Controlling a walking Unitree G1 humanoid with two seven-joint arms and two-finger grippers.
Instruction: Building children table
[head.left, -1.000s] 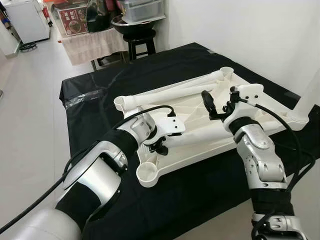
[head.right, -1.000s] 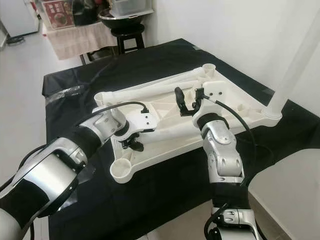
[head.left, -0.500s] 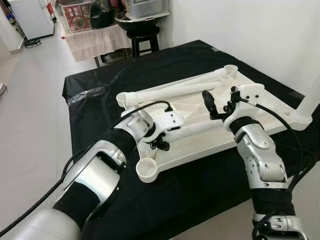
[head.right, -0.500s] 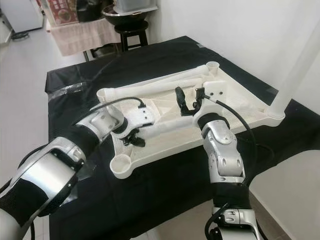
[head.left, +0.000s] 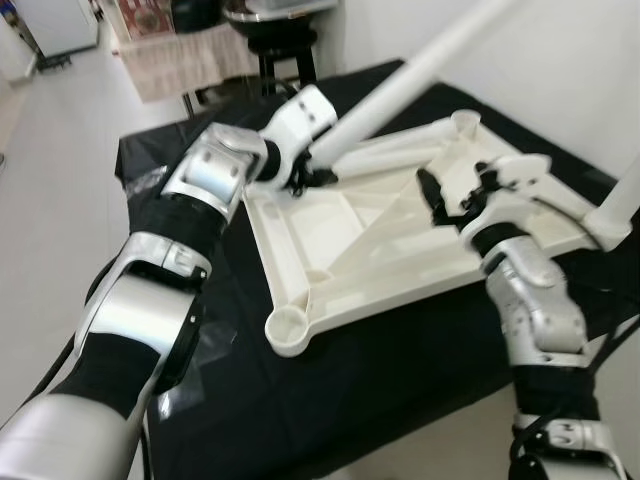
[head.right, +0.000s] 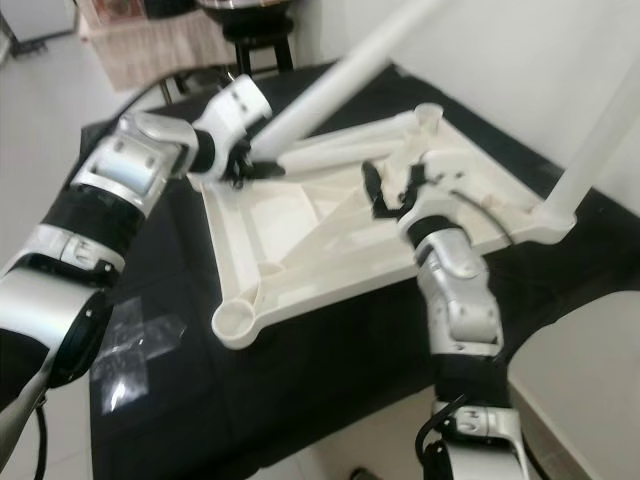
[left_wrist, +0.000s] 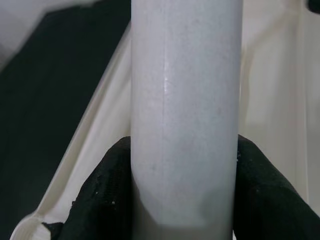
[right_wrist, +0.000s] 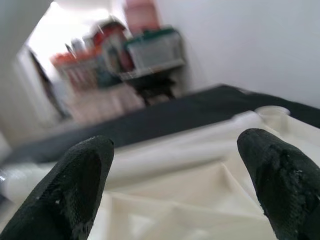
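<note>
My left claw (head.left: 300, 180) is clamped on a white table leg (head.left: 400, 85), its black fingers (left_wrist: 100, 200) pressed to either side of the tube near its lower end. I hold that leg tilted, its low end by the far-left corner of the upturned tabletop (head.left: 350, 240) and the rest slanting up and away to the right. My right claw (head.left: 452, 195) hovers over the right half of the tabletop with its fingers (right_wrist: 75, 185) spread apart and nothing between them.

The tabletop lies underside up on the black-covered surface (head.left: 400, 400), ribs and corner sockets showing. One leg (head.left: 615, 205) stands in the right corner. The near-left socket (head.left: 288, 327) is empty, and the far socket (head.left: 465, 120) looks empty too. Another leg (head.left: 385, 155) lies flat along the far edge.

I judge the build under halfway: one leg seated, one in hand to be set, others waiting. The parts are plain, smooth white plastic.
</note>
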